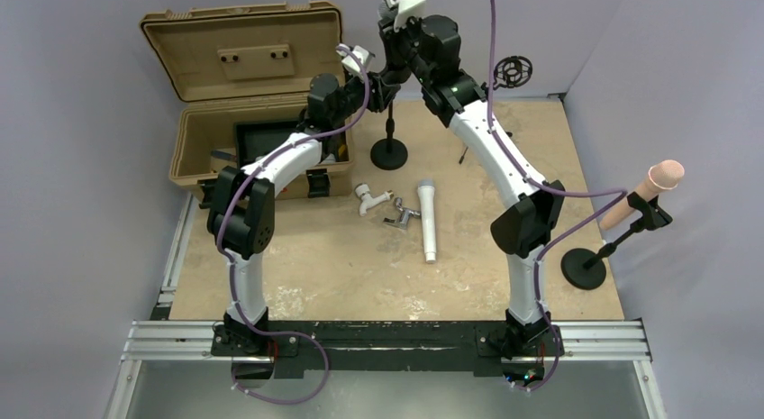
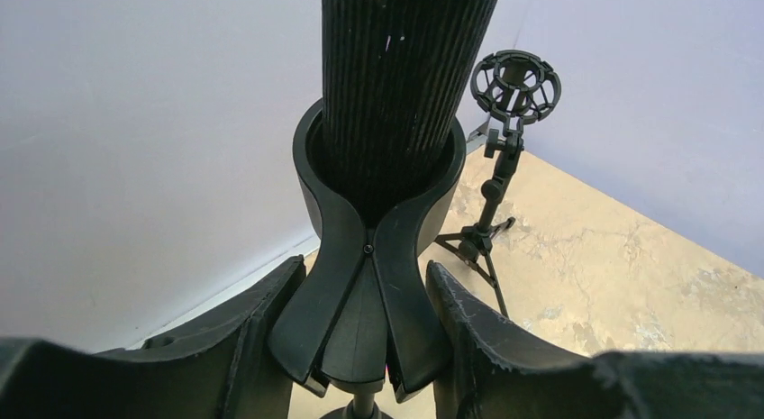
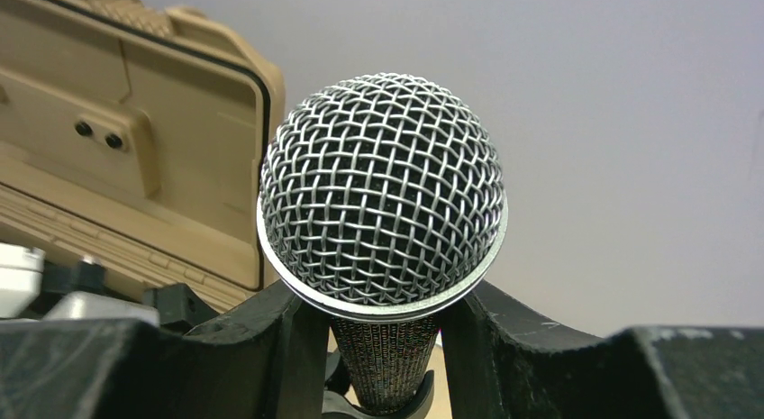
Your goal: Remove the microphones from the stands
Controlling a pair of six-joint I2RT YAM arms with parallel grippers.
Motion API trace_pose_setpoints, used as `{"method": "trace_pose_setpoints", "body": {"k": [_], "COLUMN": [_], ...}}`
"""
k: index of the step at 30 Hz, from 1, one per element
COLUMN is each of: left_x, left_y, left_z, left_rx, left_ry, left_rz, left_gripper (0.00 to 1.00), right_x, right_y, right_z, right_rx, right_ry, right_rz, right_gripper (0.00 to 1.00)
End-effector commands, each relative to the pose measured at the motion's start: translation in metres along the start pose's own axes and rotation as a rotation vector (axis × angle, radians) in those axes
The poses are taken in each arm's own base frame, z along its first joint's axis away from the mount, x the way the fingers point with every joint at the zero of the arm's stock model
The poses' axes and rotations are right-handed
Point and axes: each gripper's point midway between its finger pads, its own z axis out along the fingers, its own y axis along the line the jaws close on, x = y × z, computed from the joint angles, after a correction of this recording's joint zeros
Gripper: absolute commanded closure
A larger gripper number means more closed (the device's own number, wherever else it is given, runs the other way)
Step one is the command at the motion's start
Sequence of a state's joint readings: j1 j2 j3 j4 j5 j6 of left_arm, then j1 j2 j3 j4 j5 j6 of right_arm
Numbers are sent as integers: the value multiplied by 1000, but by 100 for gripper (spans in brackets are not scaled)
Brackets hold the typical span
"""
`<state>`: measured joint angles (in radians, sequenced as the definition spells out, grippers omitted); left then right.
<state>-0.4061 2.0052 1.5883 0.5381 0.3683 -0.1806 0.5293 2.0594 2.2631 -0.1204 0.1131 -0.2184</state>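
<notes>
A microphone with a silver mesh head and a dark body sits in the black clip of a small round-based stand at the back middle of the table. My left gripper is closed on the lower part of the clip, one finger on each side. It also shows in the top view. My right gripper is closed on the microphone's body just under the head, and it shows in the top view too. In the top view both grippers hide the microphone.
An open tan case stands at the back left. A white microphone, a white fitting and a metal clip lie mid-table. A shock-mount tripod stands behind. A stand with a beige microphone is at the right edge.
</notes>
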Motion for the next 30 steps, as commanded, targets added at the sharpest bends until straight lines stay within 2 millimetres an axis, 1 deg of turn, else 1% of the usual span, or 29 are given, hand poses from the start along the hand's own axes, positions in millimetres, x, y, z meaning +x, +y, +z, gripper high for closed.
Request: {"method": "trace_pose_setpoints", "body": {"k": [1,7,11,13,14,16,20,22,24,27,28,29,30], "left_x": [-14,-7,-3,2,4,5,0,1,1,3,0,-2,-7], "left_y": [-9,-10,-10,-12,-12,-13,-20,-20,-21,-15,-14,-14,-13], "left_z": [-1,-2,-1,-1,-1,-2,-5,-6,-6,-6,-6,-8,-9], "left_rx": [43,51,59,68,68,76,108,110,111,85,74,62,54], "left_ry": [3,29,39,48,51,57,45,51,56,59,42,24,0], "left_rz": [18,25,26,26,25,24,29,27,23,4,-3,-17,-19], "left_gripper": [100,100,100,100,100,100,100,100,100,100,91,73,57], "right_x": [-121,-180,-220,-235,-239,-239,-219,-212,-212,-214,-212,-209,-202], "right_y": [-32,-43,-49,-48,-45,-42,-38,-38,-38,-38,-38,-38,-39], "right_z": [-35,-64,-92,-104,-107,-107,-93,-90,-92,-95,-94,-92,-89], "right_rx": [73,77,66,40,20,4,3,12,13,5,5,11,22], "right_ry": [-278,-438,-555,-601,-613,-614,-562,-542,-540,-547,-540,-533,-516], "right_rz": [45,83,131,132,123,102,91,92,94,90,86,82,76], "right_gripper": [100,100,100,100,100,100,100,100,100,100,100,100,100]}}
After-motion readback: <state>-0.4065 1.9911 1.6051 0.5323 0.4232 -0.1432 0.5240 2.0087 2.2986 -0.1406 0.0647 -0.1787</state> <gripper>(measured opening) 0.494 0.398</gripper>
